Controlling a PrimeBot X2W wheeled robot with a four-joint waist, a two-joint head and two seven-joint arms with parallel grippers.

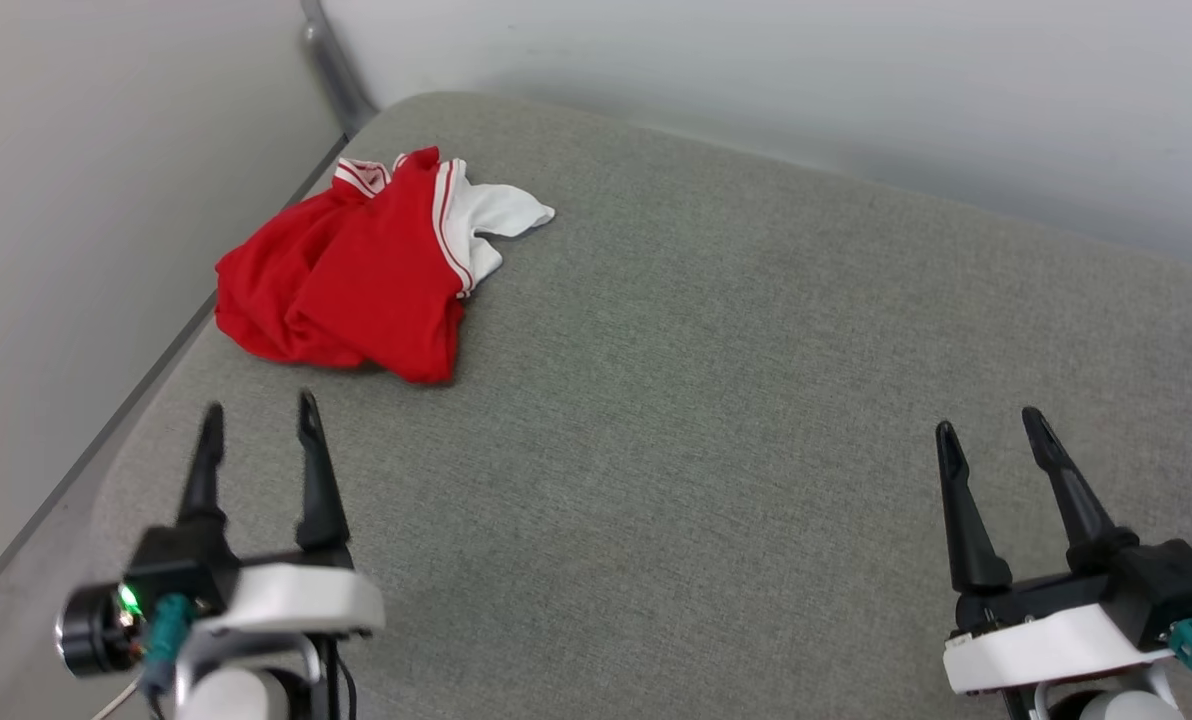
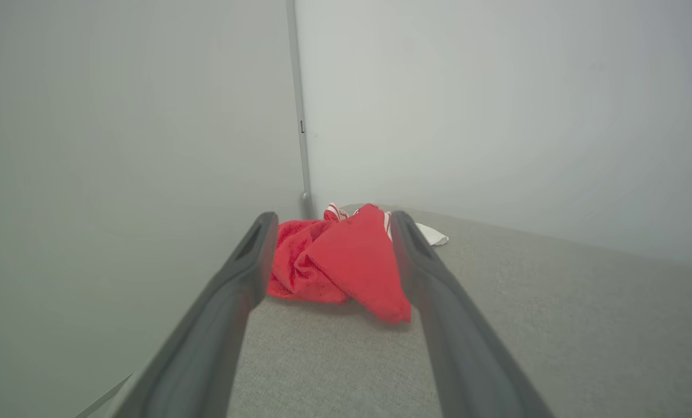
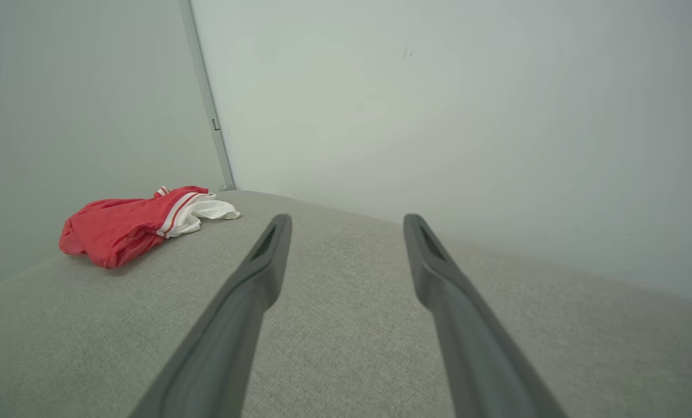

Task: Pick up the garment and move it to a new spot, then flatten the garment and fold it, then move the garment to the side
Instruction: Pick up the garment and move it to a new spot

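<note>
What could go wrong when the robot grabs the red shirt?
The garment lies bunched in layers, so the open left gripper might pinch just one fold and lift it tangled. It sits near the edge of the grey cushion by the wall; a nudge could push it off, or the gripper could bump the wall.

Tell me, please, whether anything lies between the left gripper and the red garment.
Nothing visible does. The open left gripper points toward the crumpled garment and is apart from it, with only the grey fabric surface between them. In the left wrist view the garment lies straight ahead.
</note>
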